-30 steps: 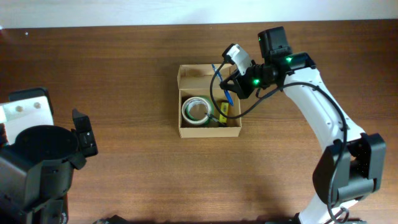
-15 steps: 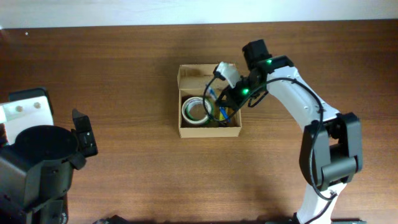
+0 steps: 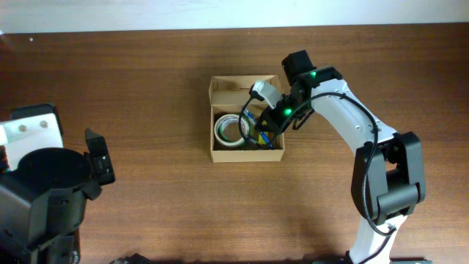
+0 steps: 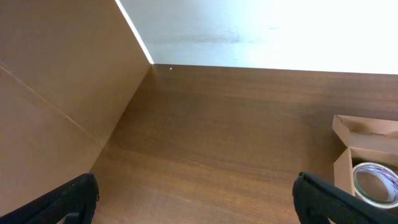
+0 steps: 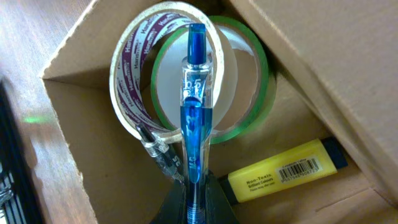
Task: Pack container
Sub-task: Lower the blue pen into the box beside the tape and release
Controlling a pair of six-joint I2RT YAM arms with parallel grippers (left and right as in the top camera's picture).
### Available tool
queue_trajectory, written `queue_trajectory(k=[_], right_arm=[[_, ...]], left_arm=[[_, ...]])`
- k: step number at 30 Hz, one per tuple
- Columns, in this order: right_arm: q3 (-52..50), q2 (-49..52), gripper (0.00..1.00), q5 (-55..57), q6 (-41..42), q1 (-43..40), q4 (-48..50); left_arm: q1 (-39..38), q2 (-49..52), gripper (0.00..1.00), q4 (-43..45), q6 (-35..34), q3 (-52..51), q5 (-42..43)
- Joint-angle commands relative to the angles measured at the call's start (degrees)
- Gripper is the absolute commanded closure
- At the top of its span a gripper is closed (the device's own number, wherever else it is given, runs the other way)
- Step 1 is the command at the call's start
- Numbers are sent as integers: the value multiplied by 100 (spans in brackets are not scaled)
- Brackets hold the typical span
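Sinking deeper into the open cardboard box on the counter, the right hand is clamping a blue pen and lowering it over already-packed tape rolls and a yellow marker, with release seemingly pending.

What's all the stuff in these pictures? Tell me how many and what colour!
table: 1, brown wood, under everything
box: 1, tan cardboard, middle of the table, flap open at the far side
tape: 2 rolls, one white with purple print, one green-edged, in the left part of the box
stick: 1, yellow with a barcode label, lying in the box right of the tape
pen: 2, one blue, one clear and black, over the tape inside the box
left arm: 1, black, at the near-left corner of the table, jaws open and empty
right arm: 1, white and black, reaching into the box from the right, jaws shut on the blue pen
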Motion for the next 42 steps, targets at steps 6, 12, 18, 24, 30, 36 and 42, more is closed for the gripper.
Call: queue_trajectory(k=[6,12,18,24,30,36,42], right_arm=[[-219,17,96,98,-125,22,9],[-345,17,96,201,-164,22,11],[-551,17,51,203,-162,22,98],[-560,17,23,203,-157,20,162],[-417,15,22,203,-42,22,79],[85,7,22,208,306,44,-232],[719,4,20,717,1167,260,-282]], left_arm=[[35,-2,1,-4,90,-33,-83],[35,-2,1,-4,87,-33,-83],[33,-2,1,-4,90,-33,-83],[35,-2,1,-4,87,-33,-83],[35,-2,1,-4,87,-33,-83],[35,-2,1,-4,90,-33,-83],[35,-2,1,-4,90,-33,-85]])
